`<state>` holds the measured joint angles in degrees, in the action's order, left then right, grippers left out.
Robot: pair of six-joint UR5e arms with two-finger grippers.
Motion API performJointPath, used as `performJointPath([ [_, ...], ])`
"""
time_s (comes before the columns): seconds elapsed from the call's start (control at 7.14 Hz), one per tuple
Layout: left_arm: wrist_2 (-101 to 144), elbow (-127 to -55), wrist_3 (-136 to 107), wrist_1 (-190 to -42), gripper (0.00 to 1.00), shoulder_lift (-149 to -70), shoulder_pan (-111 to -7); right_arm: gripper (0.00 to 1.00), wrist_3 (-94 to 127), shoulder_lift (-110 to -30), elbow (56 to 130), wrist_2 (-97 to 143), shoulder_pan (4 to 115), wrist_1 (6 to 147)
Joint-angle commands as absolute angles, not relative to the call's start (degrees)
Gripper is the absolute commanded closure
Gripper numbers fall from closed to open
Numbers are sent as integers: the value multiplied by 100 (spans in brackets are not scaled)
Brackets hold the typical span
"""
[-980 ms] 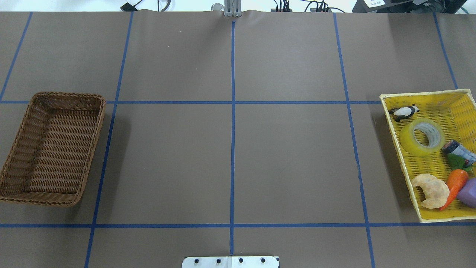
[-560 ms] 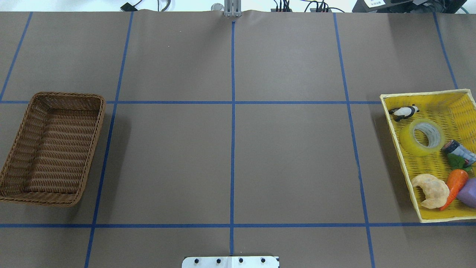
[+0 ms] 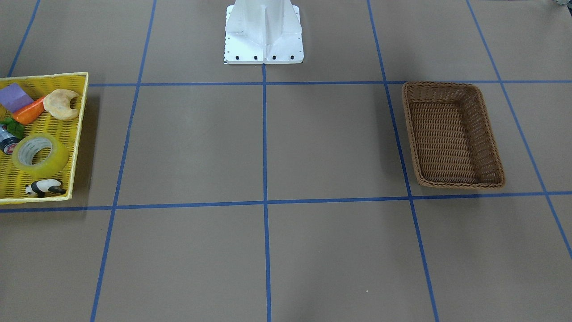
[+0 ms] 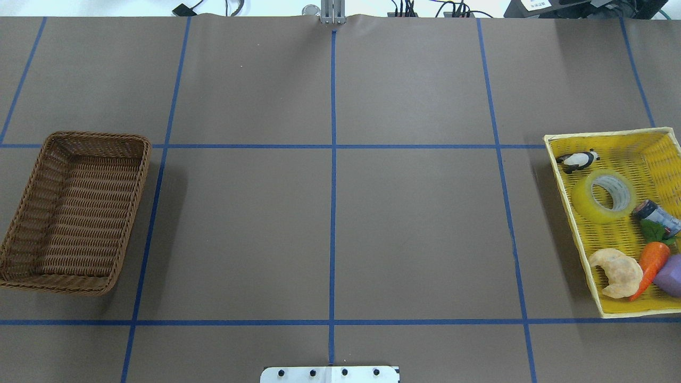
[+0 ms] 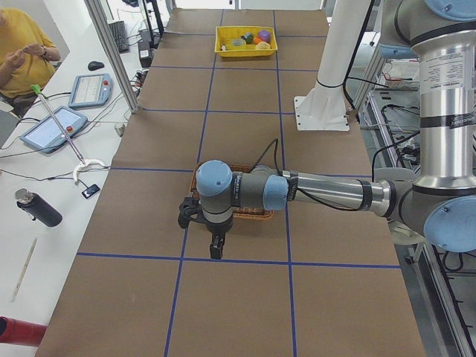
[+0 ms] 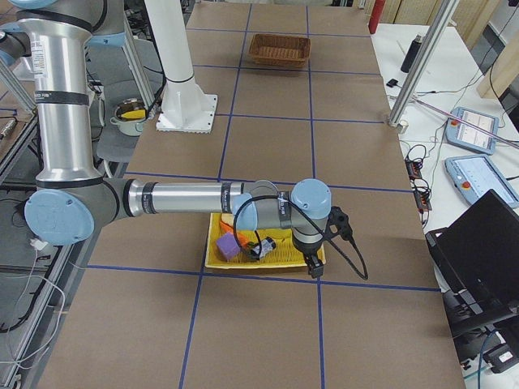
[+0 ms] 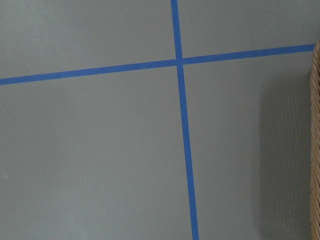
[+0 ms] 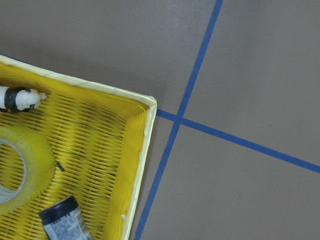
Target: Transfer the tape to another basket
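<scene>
Overhead exterior, tape (image 4: 604,196) flat in yellow tray (image 4: 568,213) at 3 o'clock, core axis upright, basket (image 4: 74,213) at 9 o'clock, left claw (image 5: 216,249), right claw (image 6: 315,269), open or closed cannot tell.

a yellow tray (image 4: 638,154) sits at the right end of the brown worktop (image 4: 415,223). in its far corner lies a panda figure (image 4: 578,159). a croissant (image 4: 617,272), carrot (image 4: 651,261) and purple block (image 4: 671,275) crowd the near end, with a small bottle (image 4: 658,215) and green leaf (image 4: 653,231) just beyond. blue lines (image 4: 332,213) grid the worktop. a person in yellow (image 5: 18,52) is near two tablets (image 5: 52,128).
</scene>
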<state>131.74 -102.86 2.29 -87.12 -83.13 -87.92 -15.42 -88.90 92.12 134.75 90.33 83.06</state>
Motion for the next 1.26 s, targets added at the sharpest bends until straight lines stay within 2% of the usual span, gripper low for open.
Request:
performJointPath([
  [0.0, 13201, -10283, 237, -8728, 2, -8332, -8789, 0, -1213, -8903, 9255, 13526, 8626, 7290],
  [0.7, 13210, -10301, 237, -8736, 2, -8341, -8798, 0, -434, -8885, 9299, 13448, 7158, 7242],
  [1.12, 13210, -10301, 237, -8736, 2, -8393, -8789, 0, -378, -8938, 9028, 13403, 6734, 7242],
])
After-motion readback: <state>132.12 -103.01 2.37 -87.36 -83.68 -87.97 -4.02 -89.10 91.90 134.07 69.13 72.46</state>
